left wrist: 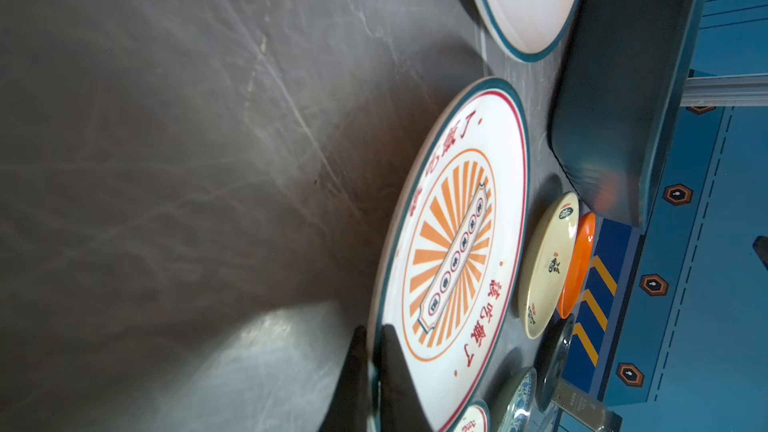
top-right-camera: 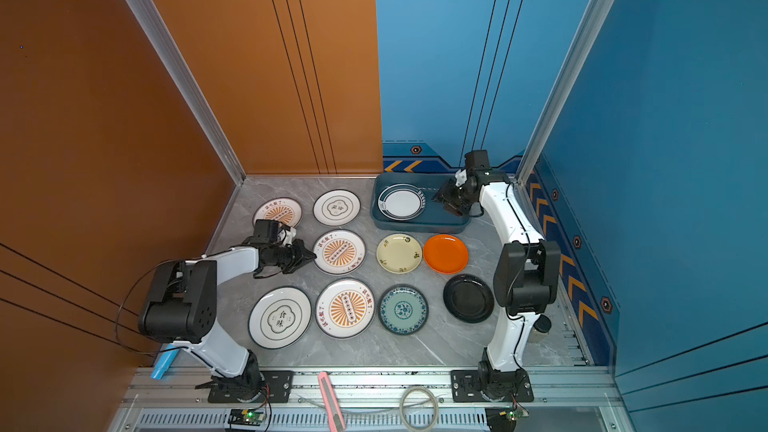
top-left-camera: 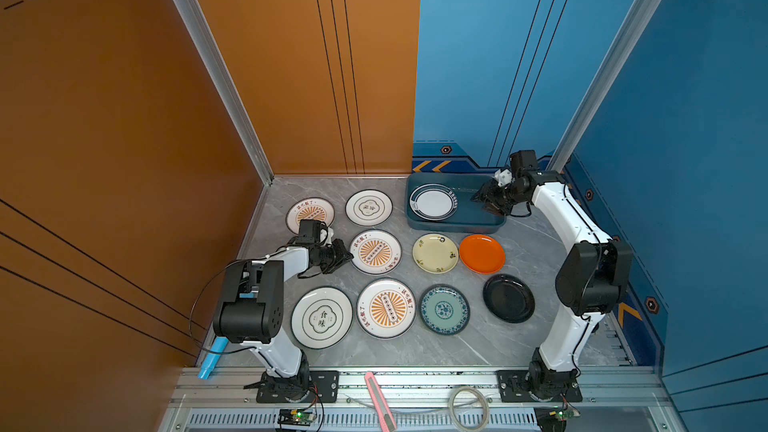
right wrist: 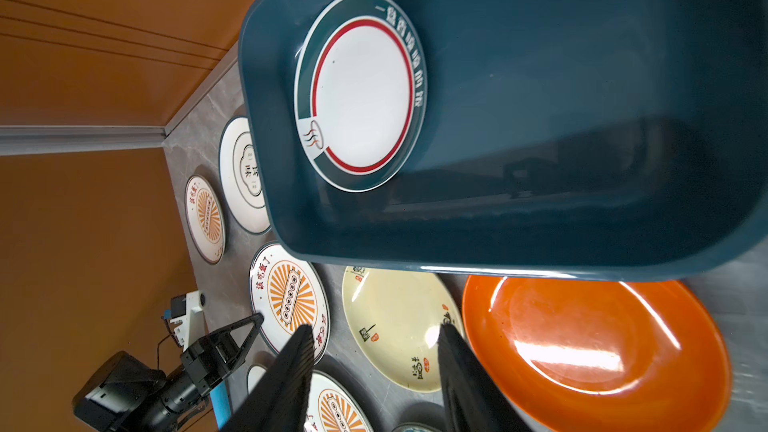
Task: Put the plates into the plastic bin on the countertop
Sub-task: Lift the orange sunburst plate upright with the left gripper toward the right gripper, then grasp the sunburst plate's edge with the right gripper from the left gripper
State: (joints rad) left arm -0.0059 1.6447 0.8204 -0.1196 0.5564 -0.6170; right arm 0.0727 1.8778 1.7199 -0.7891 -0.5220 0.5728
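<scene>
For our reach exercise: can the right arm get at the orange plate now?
Likely yes: the orange plate lies uncovered near the open, empty right gripper; the left gripper, shut on a sunburst plate, is far off.

Orange wall (top-left-camera: 124, 118), blue wall (top-left-camera: 478, 56)

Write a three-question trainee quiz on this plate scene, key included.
1. True or false: the plastic bin holds two plates.
2. Which plate's rim does the left tool pinch? A orange; B middle sunburst plate; C black.
3. How many plates lie on the countertop, outside the bin?
Key: 1 false, only one white plate; 2 B; 3 nine.
</scene>
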